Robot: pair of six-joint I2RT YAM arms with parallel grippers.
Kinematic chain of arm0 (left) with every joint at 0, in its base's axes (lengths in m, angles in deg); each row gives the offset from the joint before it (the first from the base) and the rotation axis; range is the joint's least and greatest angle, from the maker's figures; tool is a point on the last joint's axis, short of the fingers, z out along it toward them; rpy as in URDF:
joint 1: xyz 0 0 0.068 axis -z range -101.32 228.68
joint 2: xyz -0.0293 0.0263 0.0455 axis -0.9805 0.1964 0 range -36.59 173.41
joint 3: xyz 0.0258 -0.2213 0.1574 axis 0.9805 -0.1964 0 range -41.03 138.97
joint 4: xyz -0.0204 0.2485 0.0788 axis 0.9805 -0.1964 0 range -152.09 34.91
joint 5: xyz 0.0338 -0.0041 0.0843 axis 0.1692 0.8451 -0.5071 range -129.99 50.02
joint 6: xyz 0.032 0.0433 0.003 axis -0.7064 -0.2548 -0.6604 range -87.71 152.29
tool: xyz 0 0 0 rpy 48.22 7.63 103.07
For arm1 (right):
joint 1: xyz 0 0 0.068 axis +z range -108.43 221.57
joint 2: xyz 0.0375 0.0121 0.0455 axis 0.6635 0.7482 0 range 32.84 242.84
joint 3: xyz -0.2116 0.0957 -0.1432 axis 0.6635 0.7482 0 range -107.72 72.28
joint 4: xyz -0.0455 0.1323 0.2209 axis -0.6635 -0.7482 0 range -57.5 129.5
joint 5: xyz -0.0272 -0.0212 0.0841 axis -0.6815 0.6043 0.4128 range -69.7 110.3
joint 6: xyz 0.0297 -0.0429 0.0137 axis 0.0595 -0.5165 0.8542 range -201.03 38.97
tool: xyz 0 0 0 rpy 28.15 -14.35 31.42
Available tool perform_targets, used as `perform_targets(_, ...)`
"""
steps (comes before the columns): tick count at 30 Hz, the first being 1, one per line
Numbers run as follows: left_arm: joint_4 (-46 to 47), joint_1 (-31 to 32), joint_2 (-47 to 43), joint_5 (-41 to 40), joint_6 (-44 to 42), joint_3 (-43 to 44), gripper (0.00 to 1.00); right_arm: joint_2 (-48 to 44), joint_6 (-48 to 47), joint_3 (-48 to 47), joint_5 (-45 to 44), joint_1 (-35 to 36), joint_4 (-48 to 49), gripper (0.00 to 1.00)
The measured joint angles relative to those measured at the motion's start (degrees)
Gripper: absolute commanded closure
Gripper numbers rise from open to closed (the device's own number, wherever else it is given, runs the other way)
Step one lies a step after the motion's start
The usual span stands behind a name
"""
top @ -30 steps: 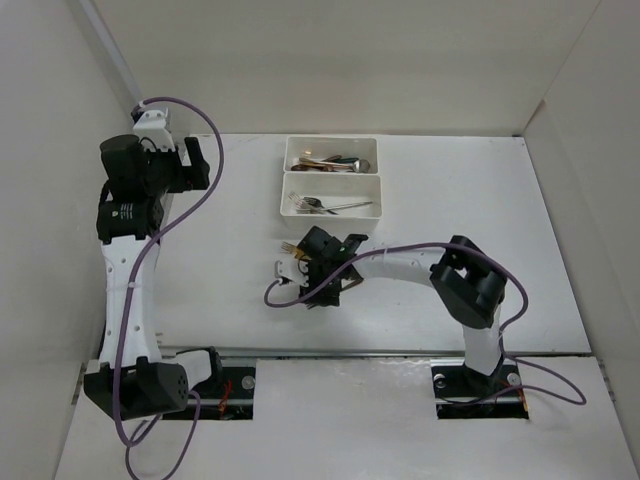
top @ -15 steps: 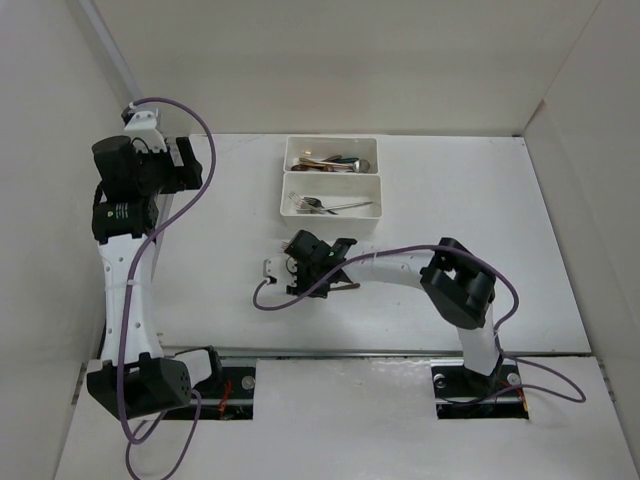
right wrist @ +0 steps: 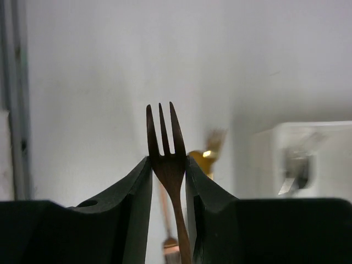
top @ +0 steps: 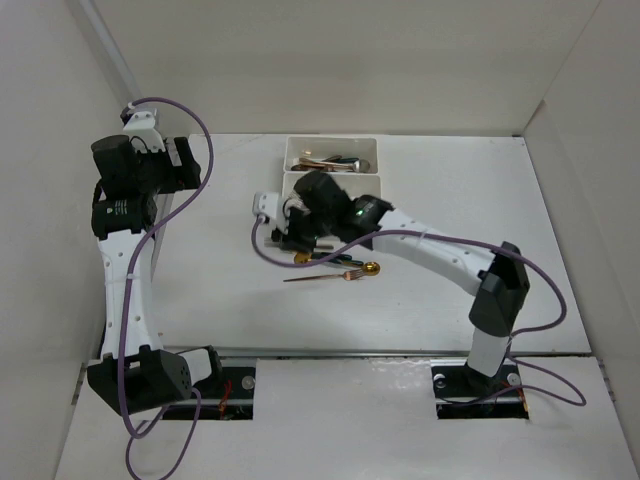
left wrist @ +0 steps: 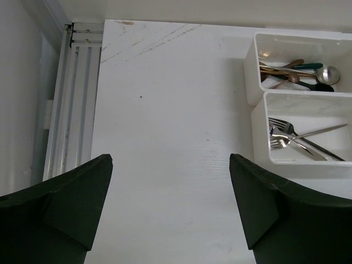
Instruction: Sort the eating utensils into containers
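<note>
My right gripper (right wrist: 168, 165) is shut on a brown fork (right wrist: 162, 144), tines pointing up past the fingertips. From above, that gripper (top: 293, 232) hangs over the near edge of the near container (left wrist: 258, 137), which holds silver forks (left wrist: 294, 140). The far container (top: 372, 143) holds several spoons (left wrist: 300, 74). On the table below lie a gold spoon (top: 370, 267), a thin copper utensil (top: 315, 277) and a green-handled one (top: 325, 257). My left gripper (left wrist: 170, 165) is open and holds nothing, raised at the far left (top: 185, 165).
The right arm (top: 440, 250) stretches diagonally across the table and covers most of the near container from above. White walls (top: 60, 150) close in the table on the left, back and right. A metal rail (left wrist: 71, 104) runs along the left edge.
The right gripper closed on the brown fork, lifted it and moved up and left toward the containers, uncovering utensils on the table. The left arm drew back slightly to the left.
</note>
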Motion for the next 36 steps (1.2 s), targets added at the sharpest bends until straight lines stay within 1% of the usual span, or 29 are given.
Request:
perform_targets(3, 0.0, 0.0, 0.07, 0.24, -0.02, 0.0, 0.15, -4.13, 0.13, -5.2, -1.18, -3.91, 2.97, 0.99)
perform_targets(5, 0.0, 0.0, 0.28, 0.52, -0.02, 0.0, 0.15, -6.03, -0.61, -6.82, -4.72, -6.38, 5.97, 0.99)
perform_targets(7, 0.02, 0.0, 0.72, 0.98, -0.04, 0.02, 0.15, -6.49, -2.36, -7.8, -10.16, -8.59, 9.31, 0.99)
perform_targets(9, 0.02, 0.0, 1.57, 1.38, -0.04, 0.13, 0.15, -5.22, -4.39, -7.78, -15.28, -9.62, 12.7, 0.99)
perform_targets(11, 0.0, 0.0, 2.69, 1.9, -0.04, 0.44, 0.15, -2.36, -6.08, -7.69, -19.1, -9.81, 16.04, 0.96)
perform_targets(12, 0.02, 0.0, 3.32, 2.19, -0.04, 0.68, 0.15, -0.44, -6.67, -7.65, -20.24, -9.79, 17.22, 0.92)
perform_targets(15, 0.07, 0.0, 4.83, 3.26, -0.17, 1.03, 0.15, 5.86, -7.85, -7.65, -22.16, -10.08, 19.17, 0.85)
perform_targets(16, 0.04, 0.0, 4.94, 3.65, -0.37, 1.03, 0.15, 8.02, -8.0, -7.65, -22.6, -10.12, 19.23, 0.77)
perform_targets(18, 0.02, 0.0, 5.46, 4.28, -0.74, 1.03, 0.15, 11.58, -8.26, -7.45, -23.04, -10.34, 19.12, 0.66)
perform_targets(19, 0.02, 0.0, 5.53, 4.63, -0.96, 1.03, 0.15, 12.76, -8.28, -7.26, -23.12, -10.43, 18.99, 0.54)
perform_targets(20, 0.02, 0.0, 5.53, 4.94, -1.36, 1.03, 0.15, 13.66, -8.15, -7.1, -23.21, -10.51, 18.82, 0.47)
perform_targets(23, 0.02, 0.0, 5.53, 6.23, -2.67, 1.03, 0.15, 14.16, -7.39, -6.43, -23.34, -10.88, 18.36, 0.3)
perform_targets(24, 0.0, 0.0, 5.53, 6.67, -3.19, 1.03, 0.15, 14.05, -6.97, -6.43, -23.34, -11.13, 18.75, 0.29)
perform_targets(25, -0.04, 0.02, 5.53, 7.15, -3.74, 1.03, 0.16, 13.86, -6.45, -6.43, -23.34, -11.26, 18.95, 0.29)
perform_targets(26, -0.07, 0.11, 5.53, 7.63, -4.37, 1.03, 0.18, 13.62, -5.57, -6.45, -23.34, -11.52, 18.93, 0.27)
perform_targets(28, -0.44, 1.14, 5.57, 8.13, -6.16, 1.03, 0.22, 12.74, -3.54, -6.45, -23.32, -12.07, 18.91, 0.25)
perform_targets(29, -0.85, 2.12, 5.6, 8.31, -7.61, 1.03, 0.27, 11.96, -2.32, -6.45, -23.26, -12.46, 18.84, 0.24)
perform_targets(30, -1.44, 3.28, 5.77, 8.48, -8.85, 1.09, 0.29, 10.95, -0.9, -6.43, -23.17, -13.03, 18.8, 0.24)
perform_targets(33, -3.52, 9.35, 6.69, 8.72, -13.38, 1.49, 0.38, 5.64, 4.46, -4.68, -21.66, -15.8, 19.19, 0.24)
perform_targets(36, -5.97, 18.18, 7.65, 8.74, -19.04, 1.33, 0.38, -2.73, 11.34, -0.15, -19.89, -20.11, 20.61, 0.24)
